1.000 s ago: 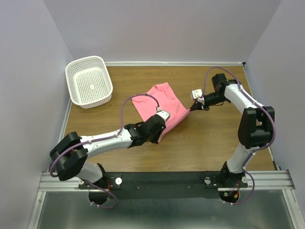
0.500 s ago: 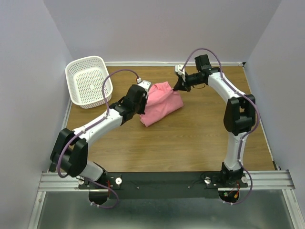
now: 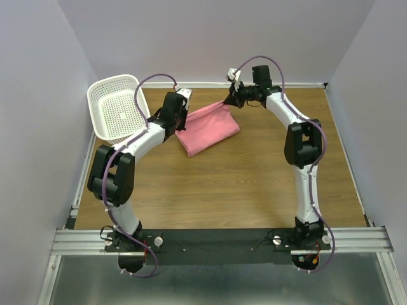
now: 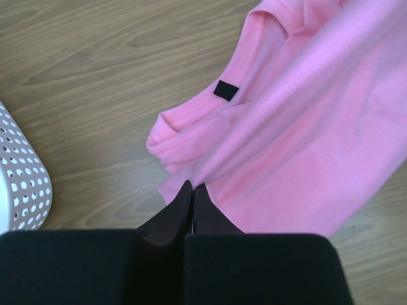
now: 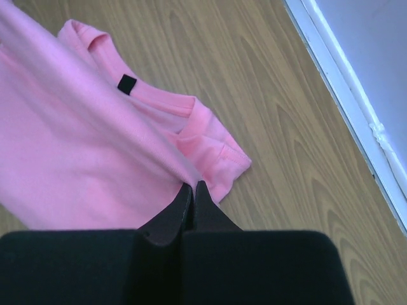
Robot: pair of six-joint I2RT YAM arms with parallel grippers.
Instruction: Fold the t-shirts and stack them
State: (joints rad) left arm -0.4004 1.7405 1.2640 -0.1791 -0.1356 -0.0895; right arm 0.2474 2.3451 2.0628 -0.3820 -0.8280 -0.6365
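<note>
The pink t-shirt (image 3: 206,129) lies folded over at the back middle of the wooden table, its top layer pulled taut between both arms. My left gripper (image 3: 177,119) is shut on the t-shirt's edge (image 4: 210,168) at its left end. At the right end my right gripper (image 3: 227,103) is shut on the t-shirt's edge (image 5: 172,162) as well. Both wrist views show the collar with its small black tag (image 4: 225,89) (image 5: 127,83) lying on the table under the raised layer.
A white perforated basket (image 3: 118,108) stands at the back left, its corner (image 4: 22,184) close to my left gripper. The back wall's white rail (image 5: 346,101) runs just behind the right gripper. Bare wood (image 3: 222,184) stretches in front of the t-shirt.
Both grippers have carried the t-shirt's near edge away from the arms' bases, toward the back of the table, folding the cloth over itself. The t-shirt now lies further back and flatter.
</note>
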